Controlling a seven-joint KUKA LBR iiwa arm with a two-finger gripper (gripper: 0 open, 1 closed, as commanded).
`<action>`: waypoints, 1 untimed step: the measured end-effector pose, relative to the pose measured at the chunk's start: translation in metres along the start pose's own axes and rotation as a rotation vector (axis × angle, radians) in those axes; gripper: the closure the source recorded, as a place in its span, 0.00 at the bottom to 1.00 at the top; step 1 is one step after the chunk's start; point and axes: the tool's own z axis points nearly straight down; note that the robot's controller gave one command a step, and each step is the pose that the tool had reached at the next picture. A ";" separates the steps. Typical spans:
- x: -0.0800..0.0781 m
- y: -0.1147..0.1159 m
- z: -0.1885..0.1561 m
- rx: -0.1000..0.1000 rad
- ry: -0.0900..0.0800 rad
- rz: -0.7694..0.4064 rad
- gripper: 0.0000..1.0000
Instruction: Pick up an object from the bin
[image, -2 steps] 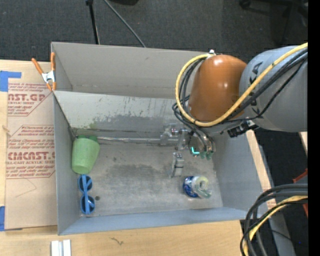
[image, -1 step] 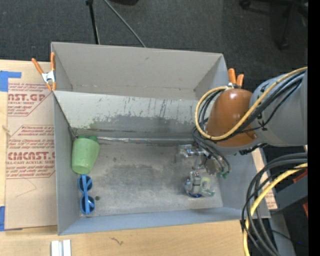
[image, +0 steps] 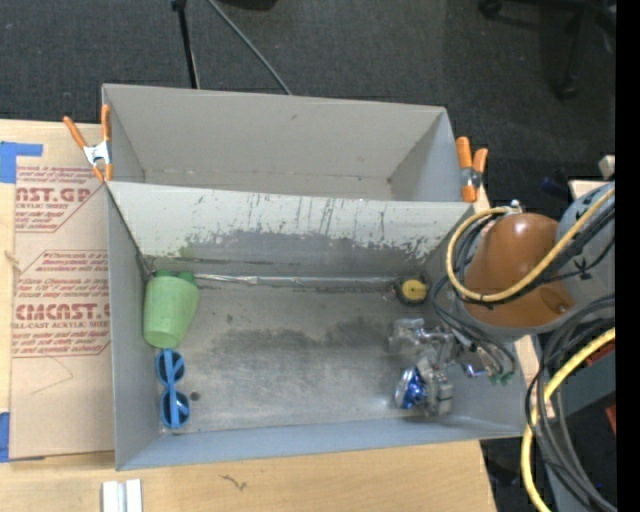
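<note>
Gripper (image: 425, 385) low in the near right corner of the bin (image: 300, 150), at a small blue thing (image: 409, 392).
It is right against that shiny blue piece, but whether it is closed on it or merely beside it I cannot tell. The spot looks easy to work: the piece lies well apart from the green cup (image: 170, 308) and blue glasses (image: 172, 388) at the left wall, with only a yellow bit (image: 413, 291) near. The grey floor is scuffed, the back wall streaked; dark carpet lies beyond.
</note>
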 end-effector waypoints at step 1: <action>-0.002 0.003 0.000 -0.001 -0.005 -0.003 1.00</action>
